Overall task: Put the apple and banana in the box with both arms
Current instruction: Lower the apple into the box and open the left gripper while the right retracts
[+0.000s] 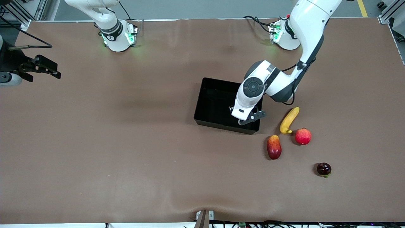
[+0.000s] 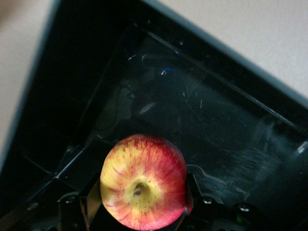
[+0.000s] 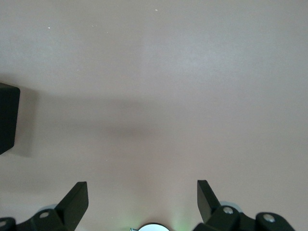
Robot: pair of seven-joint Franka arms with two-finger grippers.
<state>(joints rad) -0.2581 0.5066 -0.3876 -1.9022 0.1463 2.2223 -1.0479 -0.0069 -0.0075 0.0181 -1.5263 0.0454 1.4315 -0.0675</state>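
The black box (image 1: 215, 101) lies mid-table. My left gripper (image 2: 142, 197) reaches down into it from above and is shut on the apple (image 2: 143, 180), red with yellow streaks round its stem dimple. The apple hangs over the box's glossy floor (image 2: 216, 120); in the front view the left wrist (image 1: 250, 95) hides it. The yellow banana (image 1: 289, 120) lies on the table beside the box, toward the left arm's end. My right gripper (image 3: 143, 195) is open and empty, and waits over bare table at the right arm's end (image 1: 47, 68).
Near the banana lie a pink-red round fruit (image 1: 303, 136), a red-orange mango-like fruit (image 1: 274, 147) and, nearer the front camera, a dark red fruit (image 1: 324, 169). A brown mat (image 1: 126, 142) covers the table. A black corner (image 3: 7, 122) shows at the right wrist view's edge.
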